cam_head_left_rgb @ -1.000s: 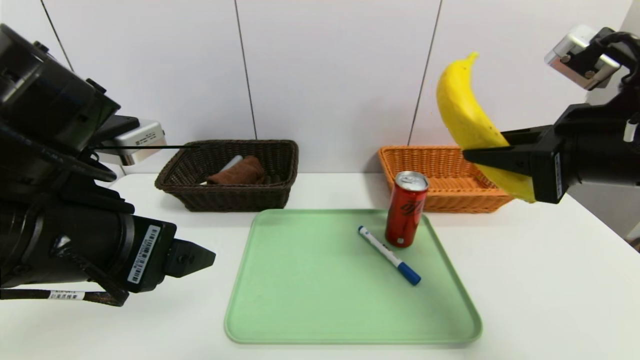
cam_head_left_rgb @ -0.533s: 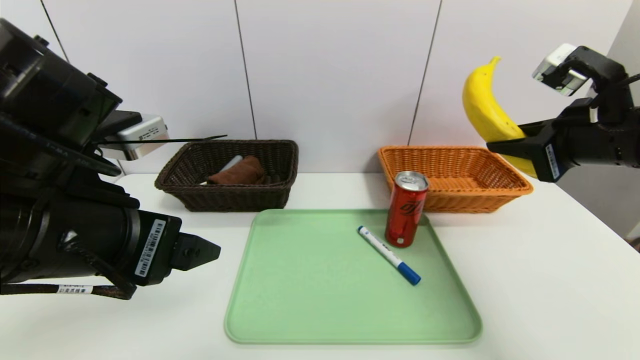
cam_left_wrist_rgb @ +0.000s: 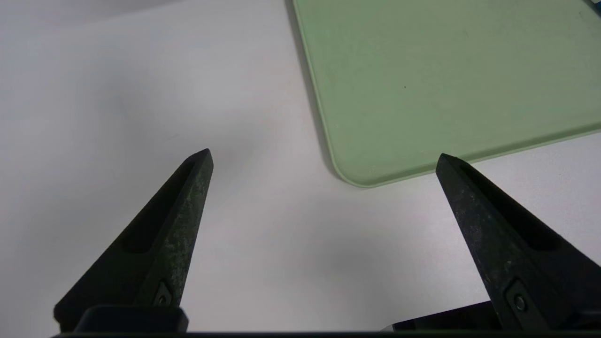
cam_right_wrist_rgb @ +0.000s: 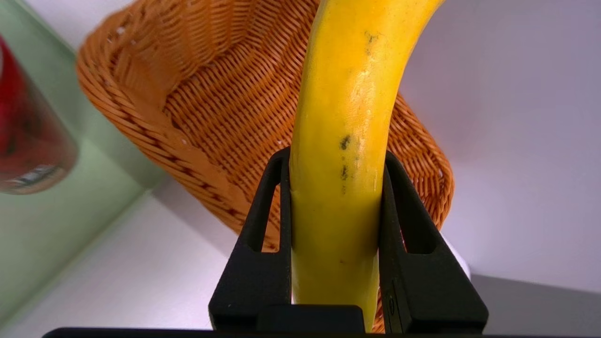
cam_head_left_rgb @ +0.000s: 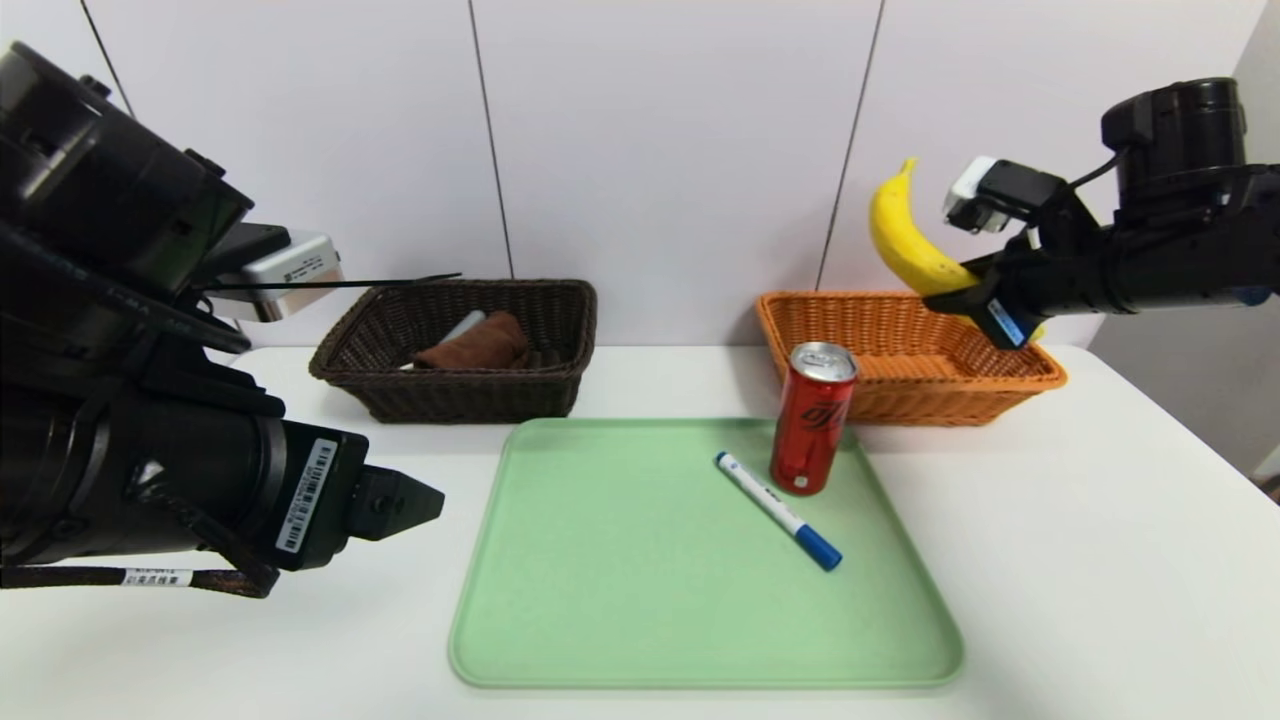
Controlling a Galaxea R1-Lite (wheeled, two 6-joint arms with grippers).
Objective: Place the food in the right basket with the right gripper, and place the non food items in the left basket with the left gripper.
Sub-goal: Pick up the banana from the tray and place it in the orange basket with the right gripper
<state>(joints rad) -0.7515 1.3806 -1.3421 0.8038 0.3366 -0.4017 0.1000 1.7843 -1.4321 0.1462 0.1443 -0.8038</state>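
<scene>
1. Head view: right gripper (cam_head_left_rgb: 962, 297) clamped on banana (cam_head_left_rgb: 905, 243), raised over orange basket (cam_head_left_rgb: 905, 352), near its right rim; risked landing outside if released there.
2. Left wrist: left gripper (cam_left_wrist_rgb: 324, 162) parked, fingers wide apart, nothing held.
3. Right wrist: held near one end, long curve free; risked swinging.

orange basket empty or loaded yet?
Empty: the orange basket shows bare weave inside; the banana is above its right end, clamped in the right hand.

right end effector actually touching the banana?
Touching. Right wrist view: both fingers of the right end effector press flush against the banana, no gap on either side.
</scene>
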